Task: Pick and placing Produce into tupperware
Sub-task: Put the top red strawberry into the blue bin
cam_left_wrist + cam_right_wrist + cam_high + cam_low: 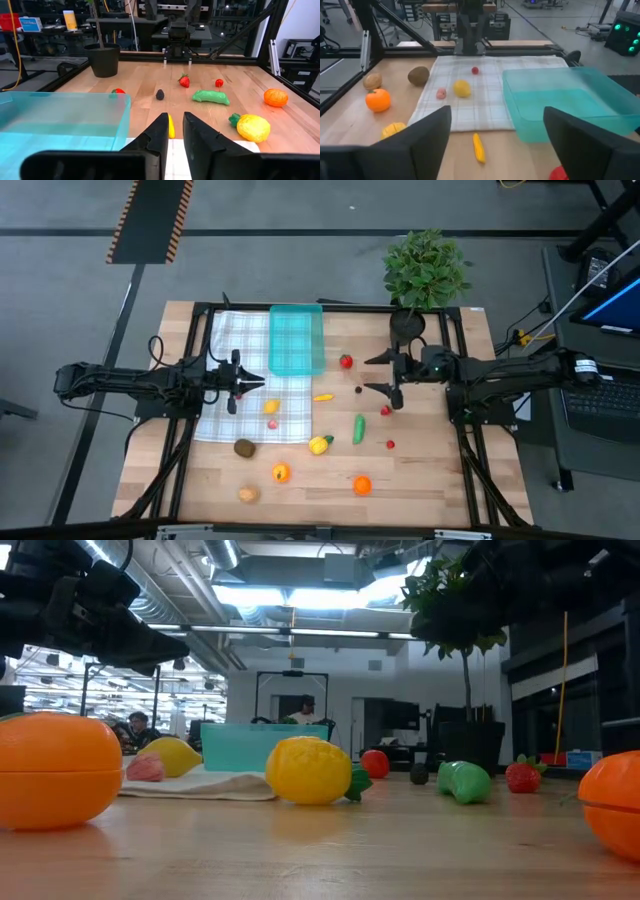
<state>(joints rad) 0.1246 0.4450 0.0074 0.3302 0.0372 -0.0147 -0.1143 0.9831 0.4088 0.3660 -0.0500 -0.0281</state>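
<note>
the produce (358,428) is lying scattered over the table and white checked cloth (232,340), none yet in the tupperware (296,338). the pieces are looking light, hard and slippery, best pinched across the middle. the right gripper (388,376) is hovering spread; the left gripper (240,383) is nearly pressed together, holding nothing.

The wooden surface (420,480) carries a white checked cloth (235,340) at centre-left, with the teal tupperware (296,340) overlapping its upper-right corner. A potted plant (425,275) stands at upper right. Produce (359,428) lies scattered across the bare wood below.
</note>
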